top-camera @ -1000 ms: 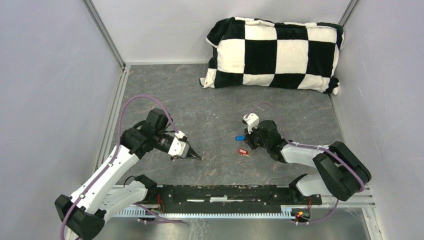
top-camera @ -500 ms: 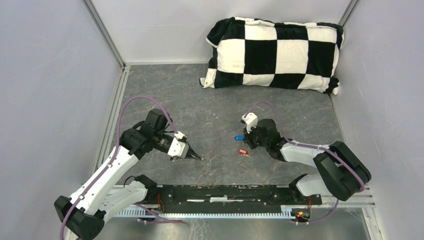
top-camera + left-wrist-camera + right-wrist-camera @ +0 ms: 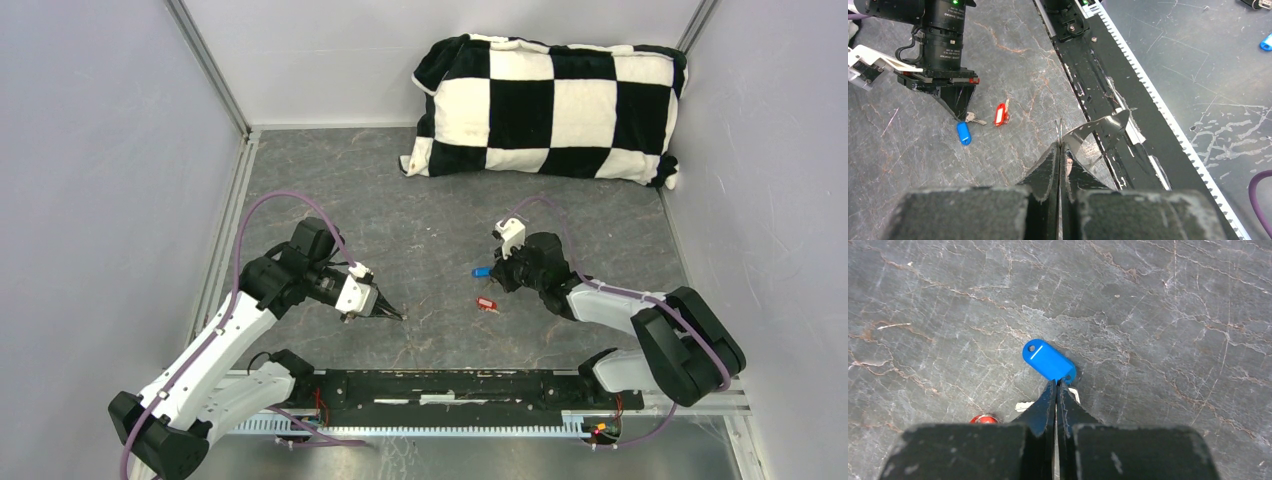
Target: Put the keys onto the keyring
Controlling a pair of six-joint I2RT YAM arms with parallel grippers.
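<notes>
The blue key [image 3: 1048, 361] lies on the grey table, and my right gripper [image 3: 1057, 382] is shut on its near end, where the blue head meets the metal blade. From above, the blue key [image 3: 482, 271] shows just left of the right gripper [image 3: 497, 275]. The red key [image 3: 487, 304] lies flat a little nearer and is fully visible, as a red key [image 3: 983, 418] beside the right fingers. My left gripper [image 3: 1059, 145] is shut on a thin silvery loop seen edge-on, the keyring [image 3: 1058, 131], held high over the table to the left of the keys [image 3: 1001, 114].
A black-and-white checkered pillow [image 3: 550, 105] lies at the back right. A black toothed rail [image 3: 450, 385] runs along the near edge between the arm bases. Grey walls close in the left, right and back sides.
The right gripper closed on the blue key's near end and shifted slightly right and away, the blue key moving with it. The left arm and the red key stayed put.
</notes>
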